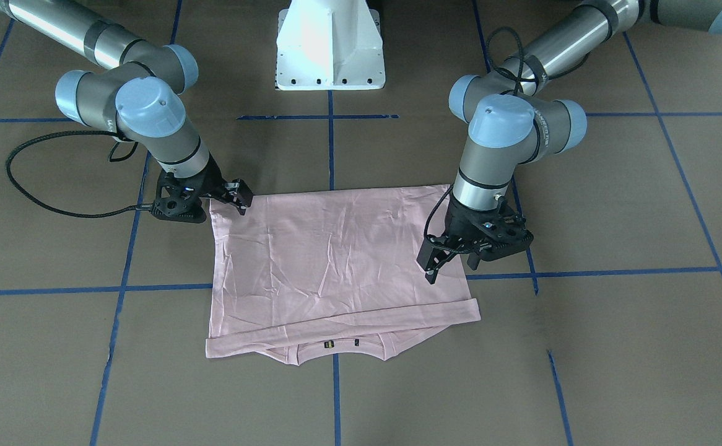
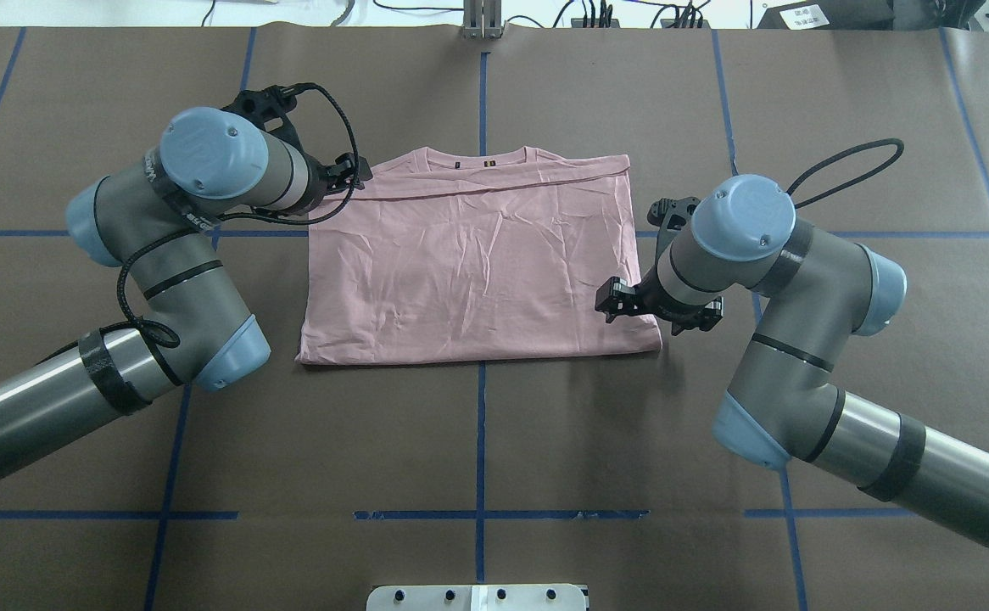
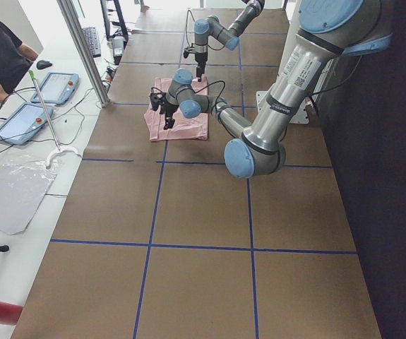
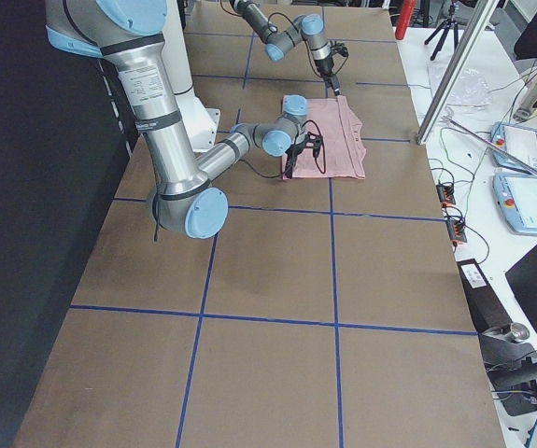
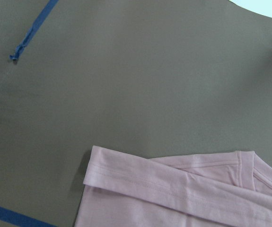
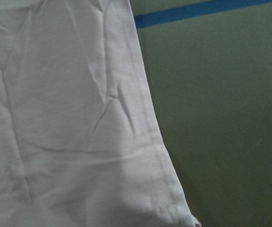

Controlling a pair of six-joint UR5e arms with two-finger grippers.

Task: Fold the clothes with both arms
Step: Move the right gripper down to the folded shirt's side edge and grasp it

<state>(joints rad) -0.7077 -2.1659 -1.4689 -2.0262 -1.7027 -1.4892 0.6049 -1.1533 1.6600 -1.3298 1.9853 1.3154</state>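
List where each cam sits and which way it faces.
Front-facing: across table, facing robot, down; left arm, right arm, white base, T-shirt.
Overhead: behind the robot, forward-down; both arms.
Exterior left: table's end; left arm near.
Exterior right: opposite end; right arm near.
Left wrist: down on the T-shirt's collar-end corner; no robot parts.
Right wrist: down on a T-shirt edge; no robot parts.
Shared: front-facing and overhead show the T-shirt from opposite sides.

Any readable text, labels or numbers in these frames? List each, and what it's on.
No text is legible.
Lettering on the left arm: blurred.
Two dark tags at the T-shirt neckline: too small.
White sticker on the left arm's tube: too small.
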